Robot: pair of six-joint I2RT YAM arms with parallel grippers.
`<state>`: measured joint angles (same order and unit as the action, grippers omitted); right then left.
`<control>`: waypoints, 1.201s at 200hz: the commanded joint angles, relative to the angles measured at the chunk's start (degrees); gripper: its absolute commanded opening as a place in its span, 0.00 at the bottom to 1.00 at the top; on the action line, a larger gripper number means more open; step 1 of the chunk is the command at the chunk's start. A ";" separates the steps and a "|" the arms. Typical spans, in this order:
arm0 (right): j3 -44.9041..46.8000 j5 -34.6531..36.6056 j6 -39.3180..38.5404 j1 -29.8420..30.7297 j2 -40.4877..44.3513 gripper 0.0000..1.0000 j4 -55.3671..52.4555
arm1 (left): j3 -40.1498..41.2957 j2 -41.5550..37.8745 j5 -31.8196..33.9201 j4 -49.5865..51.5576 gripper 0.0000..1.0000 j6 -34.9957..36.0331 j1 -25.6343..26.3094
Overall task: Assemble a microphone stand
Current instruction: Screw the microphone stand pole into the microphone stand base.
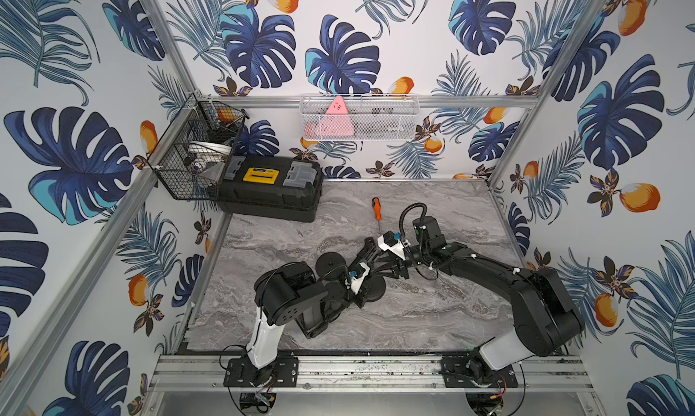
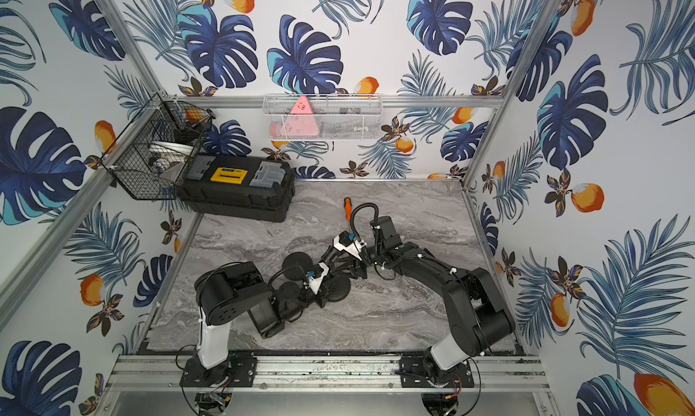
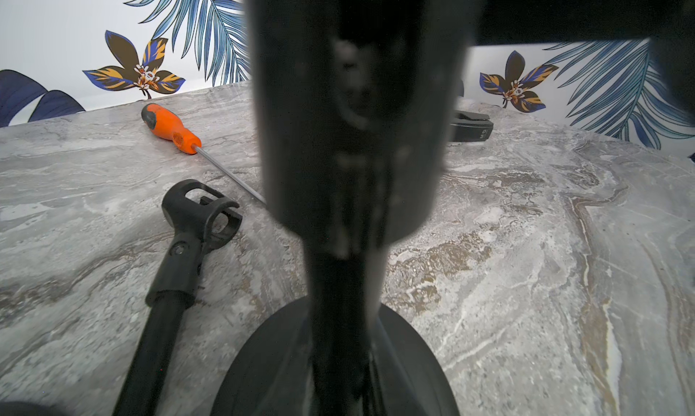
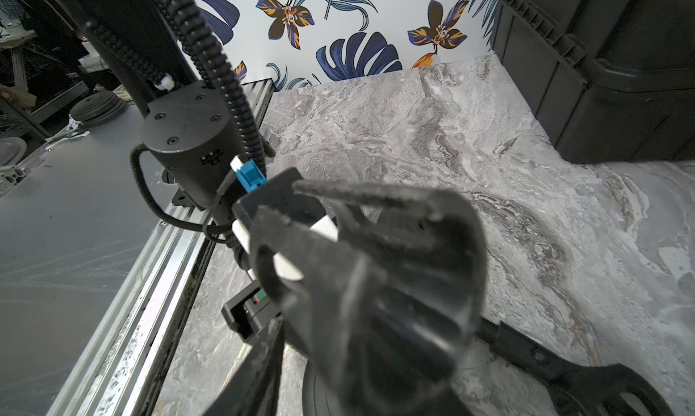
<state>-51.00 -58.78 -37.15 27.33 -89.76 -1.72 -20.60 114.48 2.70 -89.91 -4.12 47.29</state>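
Observation:
The stand's black round base (image 1: 377, 289) (image 3: 417, 361) lies flat on the marble table (image 1: 432, 320). My left gripper (image 1: 363, 296) (image 3: 346, 376) is nearly shut, holding the stand's upright pole above that base. The black pole with the microphone clip (image 3: 199, 214) (image 4: 609, 384) lies on the table beside the base. My right gripper (image 1: 363, 258) (image 4: 319, 365) hangs over the pole, blurred, with its jaws apart. The pole runs in behind the blurred microphone clip atop the upright stand, and contact is hidden.
An orange-handled screwdriver (image 1: 377, 211) (image 3: 169, 126) lies just behind the grippers. A second black disc (image 1: 330, 263) sits left of the base. A black toolbox (image 1: 270, 192) stands at the back left under a wire basket (image 1: 195, 158). A white mesh basket (image 1: 357, 119) hangs on the back wall.

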 commanded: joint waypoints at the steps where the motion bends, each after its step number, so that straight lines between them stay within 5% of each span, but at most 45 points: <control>1: -0.32 -3.42 -1.75 0.52 -0.67 0.41 -0.91 | -0.14 0.31 -1.64 1.31 0.18 -0.19 0.00; 80: 0.48 -2.93 -0.40 0.66 -1.28 0.23 2.11 | 0.49 -0.38 -0.69 1.31 0.22 -0.10 0.00; 117: 3.41 -0.89 1.06 1.44 -0.10 0.00 4.18 | 2.01 -2.21 1.37 1.31 0.31 -0.33 -0.17; 154: 11.70 4.82 8.82 3.30 2.53 0.00 15.49 | 3.95 -5.04 3.38 1.31 0.37 -1.32 -0.52; 199: 20.49 21.93 21.67 7.86 5.24 0.00 29.01 | 4.98 -6.33 3.97 1.31 0.39 -1.91 -0.66; 240: 27.82 47.26 33.70 17.96 7.58 0.00 38.36 | 5.07 -6.01 4.41 1.31 0.38 -1.99 -0.79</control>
<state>-27.29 -28.77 -14.59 40.66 -82.35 42.50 -15.49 108.47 5.02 -87.11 -5.26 46.78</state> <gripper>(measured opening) 0.222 0.384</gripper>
